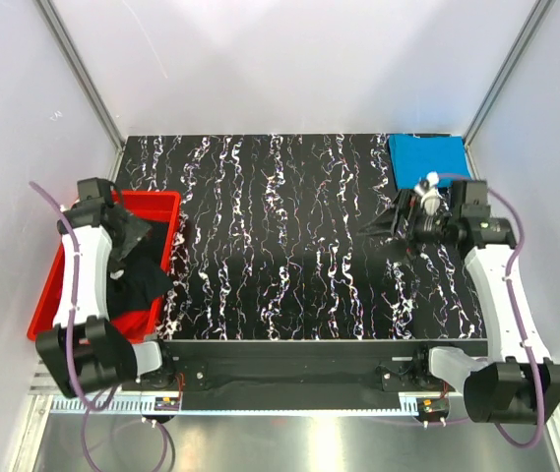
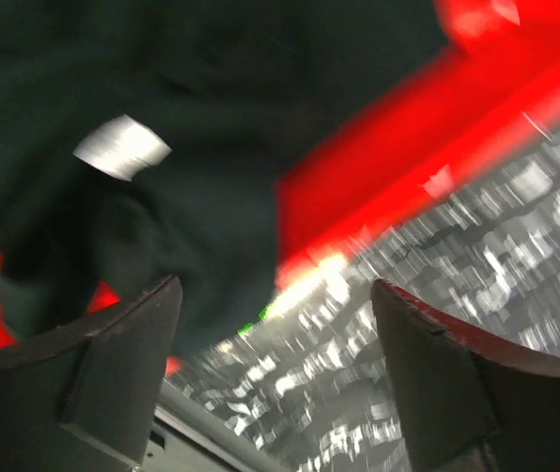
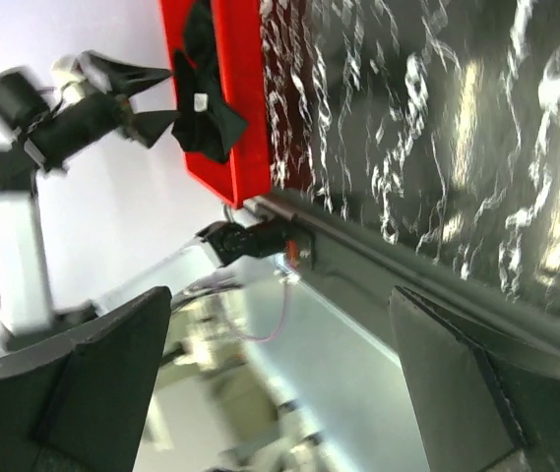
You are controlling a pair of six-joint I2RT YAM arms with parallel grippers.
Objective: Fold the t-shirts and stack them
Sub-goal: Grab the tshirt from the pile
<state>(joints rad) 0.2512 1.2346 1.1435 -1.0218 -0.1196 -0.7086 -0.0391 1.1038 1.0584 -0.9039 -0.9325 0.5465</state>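
The left arm (image 1: 81, 267) rises from its base and bends over the red tub (image 1: 152, 204), its left pincer (image 1: 138, 238) hanging above the tub's far half with the jaws spread wide and nothing clamped between them. The right arm (image 1: 501, 285) reaches up its own side of the worktop (image 1: 289, 246) and turns inward, so the right pincer (image 1: 382, 222) points across the marbled surface toward the tub. It too is wide apart and holds nothing, which the right wrist view confirms (image 3: 280, 295). The black t-shirt (image 1: 140, 280) lies bunched in the tub just nearside of the left pincer and partly beneath it. In the left wrist view it fills the space ahead of and above the left pincer (image 2: 275, 290), drooping close to one finger, with a white label (image 2: 122, 147) showing on the cloth. The blue t-shirt (image 1: 429, 157) sits folded flat on the worktop just beyond the right pincer's wrist, well apart from the tub. The left wrist view is blurred — whether the cloth touches that finger I cannot tell. Red shows under the black t-shirt, but I cannot tell cloth from plastic there. The right wrist view catches the tub only at a distance, tilted and small.
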